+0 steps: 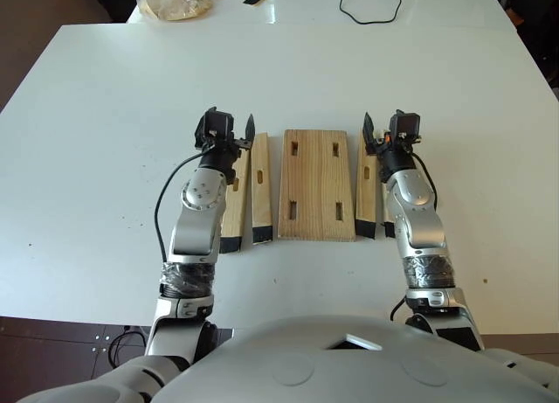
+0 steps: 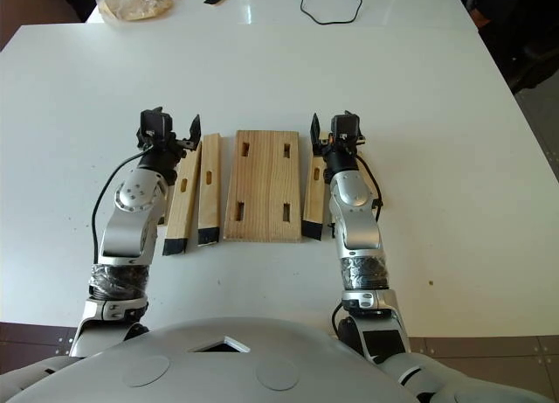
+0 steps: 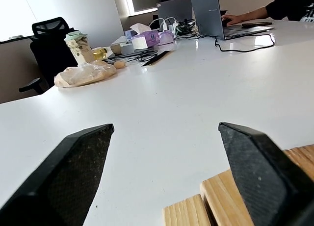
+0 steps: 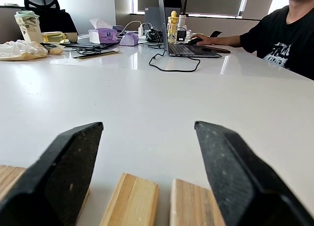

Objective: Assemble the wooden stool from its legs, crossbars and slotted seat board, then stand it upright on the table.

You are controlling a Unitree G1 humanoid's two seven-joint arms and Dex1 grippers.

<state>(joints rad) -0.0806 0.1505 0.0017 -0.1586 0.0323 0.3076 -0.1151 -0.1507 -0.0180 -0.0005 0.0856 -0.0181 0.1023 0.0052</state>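
Just below right claw (image 4: pixel 147 130): 2 legs (image 4: pixel 133 201).

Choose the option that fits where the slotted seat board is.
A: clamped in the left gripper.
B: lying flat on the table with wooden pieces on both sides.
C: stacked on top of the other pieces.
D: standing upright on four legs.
B: the seat board lies flat on the table, with wooden pieces at its left and its right, and nothing grips it.
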